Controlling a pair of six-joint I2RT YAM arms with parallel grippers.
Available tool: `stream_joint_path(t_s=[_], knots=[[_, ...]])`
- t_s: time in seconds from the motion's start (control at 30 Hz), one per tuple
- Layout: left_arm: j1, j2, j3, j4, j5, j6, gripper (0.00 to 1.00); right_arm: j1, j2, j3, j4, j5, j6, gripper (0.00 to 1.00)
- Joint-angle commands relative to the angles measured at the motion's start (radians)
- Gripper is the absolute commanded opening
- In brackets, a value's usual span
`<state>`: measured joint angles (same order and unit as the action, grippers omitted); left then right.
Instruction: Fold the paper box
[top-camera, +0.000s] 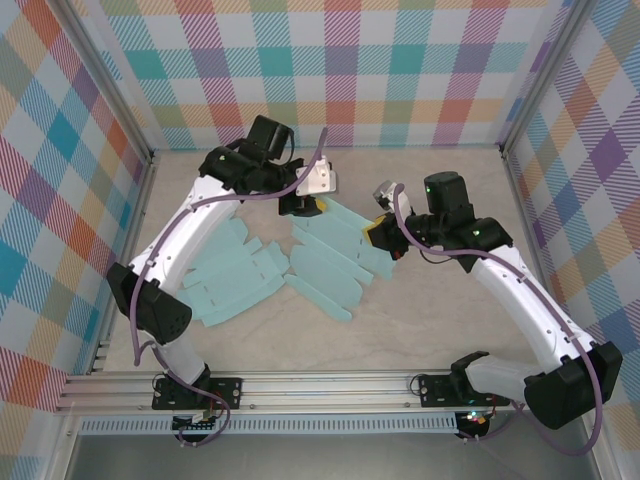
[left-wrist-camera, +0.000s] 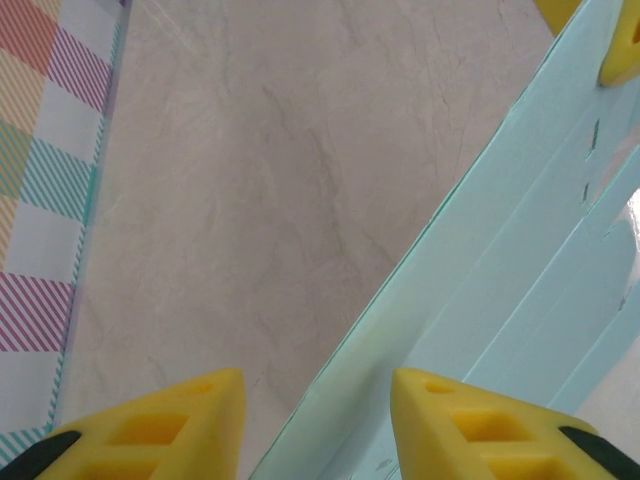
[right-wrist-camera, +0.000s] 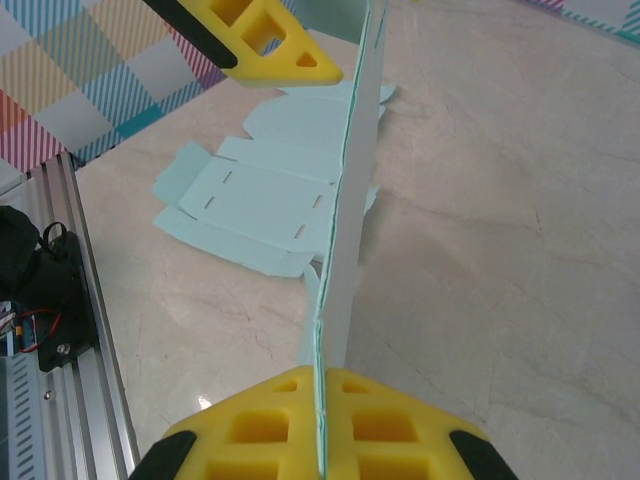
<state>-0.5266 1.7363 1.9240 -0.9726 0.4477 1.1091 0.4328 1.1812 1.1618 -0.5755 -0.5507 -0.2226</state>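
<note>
now | paper box (right-wrist-camera: 355, 180) runs lengthwise toward left fingers (left-wrist-camera: 470, 425), parted | right fingers (right-wrist-camera: 260, 430) clamp it

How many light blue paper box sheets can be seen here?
2. The flat sheet lies on the table by the left arm. The held sheet is lifted at the middle, pinched by the right gripper. It may hide another.

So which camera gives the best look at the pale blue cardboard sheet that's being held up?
The top external view: the pale blue cardboard sheet shows nearly whole there, cut-out flaps and all. The right wrist view sees it edge-on, pinched in the right gripper. The left wrist view catches a slanted strip of it.
</note>
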Motion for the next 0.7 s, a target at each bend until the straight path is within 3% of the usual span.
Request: stream_joint_path(t_s=[0.0, 0.2, 0.6, 0.67], knots=[[0.016, 0.02, 0.022, -0.058, -0.033, 0.024, 0.41, 0.007, 0.0, 0.026, 0.006, -0.023, -0.024, 0.0], [0.017, 0.028, 0.022, -0.045, -0.053, 0.021, 0.2, 0.006, 0.006, 0.021, 0.015, 0.001, -0.021, 0.0], [0.016, 0.043, 0.017, -0.073, -0.079, 0.034, 0.18, 0.007, -0.062, -0.05, 0.117, 0.16, -0.003, 0.0], [0.014, 0.045, 0.016, -0.077, -0.081, 0.037, 0.32, 0.006, -0.064, -0.049, 0.114, 0.149, -0.006, 0.0]])
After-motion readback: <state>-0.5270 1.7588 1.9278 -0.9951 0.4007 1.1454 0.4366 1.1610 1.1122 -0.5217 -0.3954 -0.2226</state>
